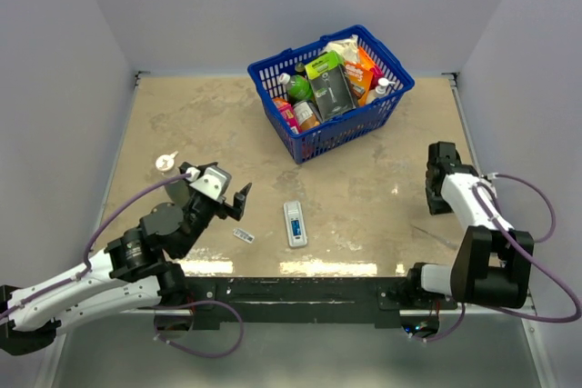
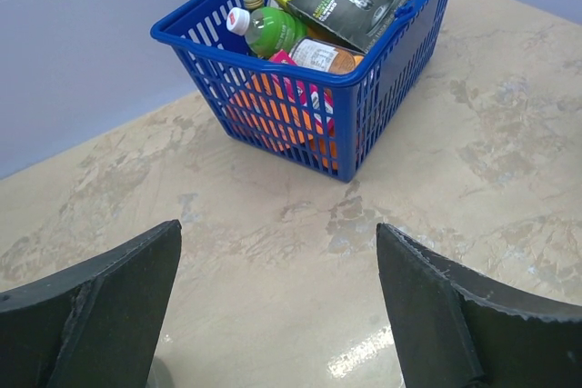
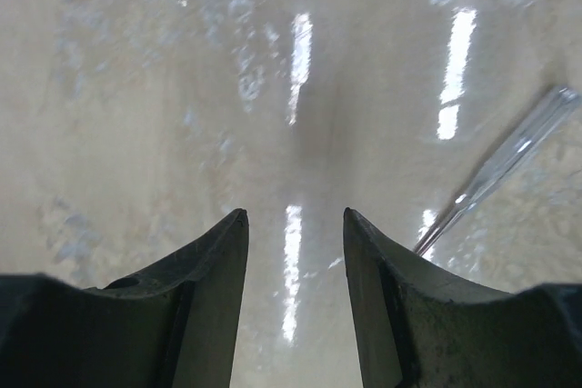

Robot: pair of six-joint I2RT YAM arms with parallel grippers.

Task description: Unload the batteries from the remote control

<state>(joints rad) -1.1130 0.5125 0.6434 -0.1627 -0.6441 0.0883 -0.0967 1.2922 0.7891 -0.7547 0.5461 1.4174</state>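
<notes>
The white remote control lies flat near the table's front middle, with a blue battery showing in its recess. A small white battery cover lies loose on the table to its left. My left gripper hovers well above and left of that loose cover, open; in its wrist view the left gripper has only bare table between its fingers. My right gripper is far right, pointing down at bare table; the right gripper stands open, holding nothing. Neither wrist view shows the remote or batteries.
A blue basket full of groceries stands at the back middle, and the basket fills the top of the left wrist view. A small white object lies at the left. A shiny strip crosses the right wrist view.
</notes>
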